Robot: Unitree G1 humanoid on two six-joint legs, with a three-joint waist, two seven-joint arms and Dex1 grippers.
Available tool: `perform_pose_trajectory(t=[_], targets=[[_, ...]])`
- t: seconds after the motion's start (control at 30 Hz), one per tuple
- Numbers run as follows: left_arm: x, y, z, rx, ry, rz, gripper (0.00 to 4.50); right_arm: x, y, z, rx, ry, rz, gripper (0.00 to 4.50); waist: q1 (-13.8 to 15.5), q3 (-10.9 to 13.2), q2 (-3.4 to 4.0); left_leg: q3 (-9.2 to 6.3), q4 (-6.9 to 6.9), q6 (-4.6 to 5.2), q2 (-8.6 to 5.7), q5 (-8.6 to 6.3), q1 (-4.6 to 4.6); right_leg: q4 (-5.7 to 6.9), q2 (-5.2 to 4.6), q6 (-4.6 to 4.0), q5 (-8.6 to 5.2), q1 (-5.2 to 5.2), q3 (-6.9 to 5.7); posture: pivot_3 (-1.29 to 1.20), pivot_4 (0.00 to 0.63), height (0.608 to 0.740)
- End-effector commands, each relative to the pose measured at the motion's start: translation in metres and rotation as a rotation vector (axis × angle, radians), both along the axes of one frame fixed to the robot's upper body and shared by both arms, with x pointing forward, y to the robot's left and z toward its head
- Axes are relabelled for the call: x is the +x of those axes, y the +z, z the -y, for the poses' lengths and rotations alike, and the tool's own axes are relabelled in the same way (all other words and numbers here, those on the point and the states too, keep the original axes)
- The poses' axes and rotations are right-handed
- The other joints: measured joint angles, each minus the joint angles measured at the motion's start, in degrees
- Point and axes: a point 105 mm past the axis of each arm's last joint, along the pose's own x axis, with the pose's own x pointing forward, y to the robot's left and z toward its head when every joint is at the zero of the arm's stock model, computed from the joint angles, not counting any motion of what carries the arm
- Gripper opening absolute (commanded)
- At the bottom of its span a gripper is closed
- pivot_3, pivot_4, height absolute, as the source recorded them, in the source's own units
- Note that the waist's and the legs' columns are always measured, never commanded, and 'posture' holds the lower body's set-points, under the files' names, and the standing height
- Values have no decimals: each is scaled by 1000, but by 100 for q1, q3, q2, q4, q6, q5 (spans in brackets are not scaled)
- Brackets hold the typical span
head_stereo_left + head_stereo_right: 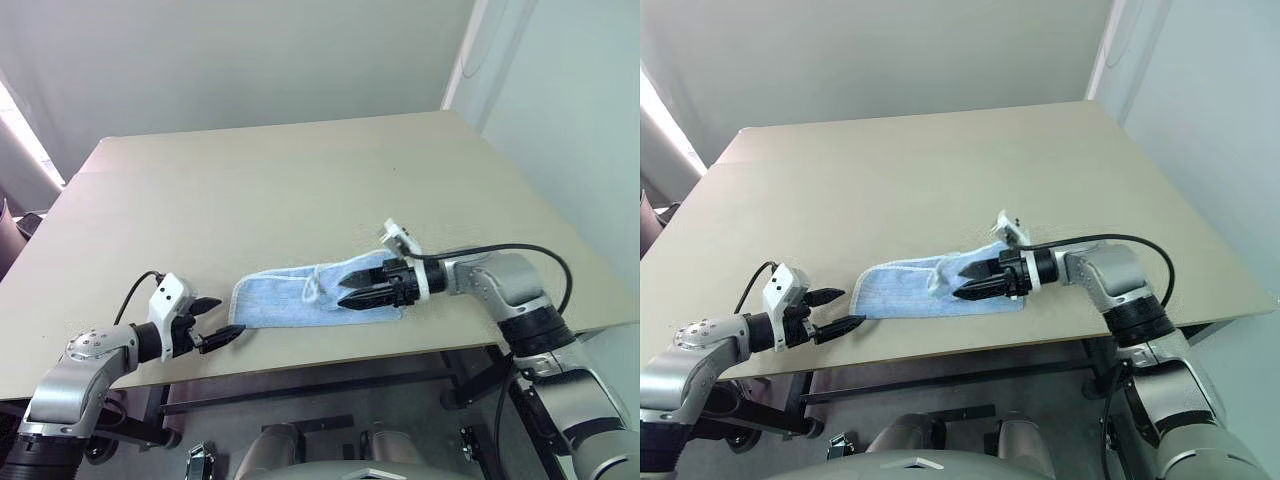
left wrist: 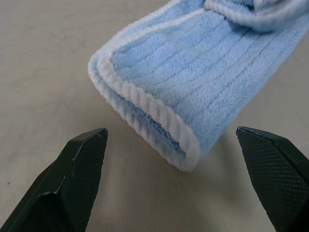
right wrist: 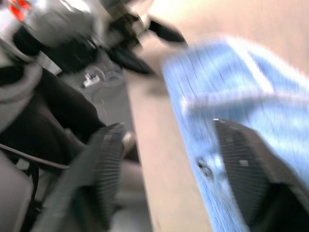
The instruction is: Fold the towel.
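Both black grippers, left [image 1: 222,318] and right [image 1: 348,288], gape beside the folded ribbed terry towel [image 1: 285,295].

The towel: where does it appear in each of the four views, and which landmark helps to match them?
Left eye: towel lies low, centre, near the table's front edge.
Right eye: towel low, centre-left.
Left wrist: its folded end lies beyond the open jaws.
Right wrist: blurred blue towel fills the right side.
Shared landmark: the white trimmed edge.
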Motion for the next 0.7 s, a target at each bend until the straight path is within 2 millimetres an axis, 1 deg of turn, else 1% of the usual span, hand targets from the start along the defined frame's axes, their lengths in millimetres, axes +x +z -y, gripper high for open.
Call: perform_pose_trajectory(t=[0.03,0.07,0.17,0.2,0.23,0.27,0.47,0.57,0.63,0.7], targets=[[4,14,-5,15,8,58,4500,19,31,0,135,-90,61,3298,-7,0,0,0,1,-6,0,-4,2,0,0,1,0,2,0,0,0,740],[4,14,-5,16,10,59,4500,24,29,-1,135,-115,61,3298,-14,0,0,1,0,-8,0,-5,4,1,0,1,1,2,1,0,0,740],[7,15,-4,18,8,67,4500,49,22,-8,177,-270,131,3298,-26,-2,-2,0,-3,-9,2,-5,8,3,4,-1,2,1,1,0,0,740],[8,15,-4,17,9,71,4500,55,17,-10,170,-308,147,3298,-25,-2,-2,0,-6,-7,3,-3,7,4,5,-2,2,-2,1,0,0,740],[8,16,-4,17,10,75,4500,56,6,-12,136,-312,167,3298,-20,-2,-1,0,-7,-3,3,0,7,5,6,-2,3,-3,2,0,0,740],[9,17,-4,19,11,79,4500,55,-2,-14,115,-303,189,3298,-19,-1,-1,0,-8,-1,2,2,7,5,7,-1,3,-4,2,0,0,740],[8,20,-7,26,22,95,4500,25,-57,-22,-28,-161,232,3298,-9,-3,-3,3,-7,4,-8,3,5,2,5,13,11,-12,2,0,0,740],[8,21,-11,28,38,99,4500,18,-79,-25,-92,-128,279,3298,-34,-1,0,3,-5,1,-2,4,9,9,9,0,5,-3,3,0,0,740],[9,22,-13,29,47,101,4500,22,-86,-27,-112,-148,299,3298,-40,-3,-2,3,-5,-2,1,3,21,13,19,-4,6,3,11,0,0,740],[10,23,-15,29,53,101,4500,25,-87,-29,-120,-150,317,3298,-36,-4,-4,0,-5,-11,7,-2,45,13,30,-6,6,23,14,0,0,740]])
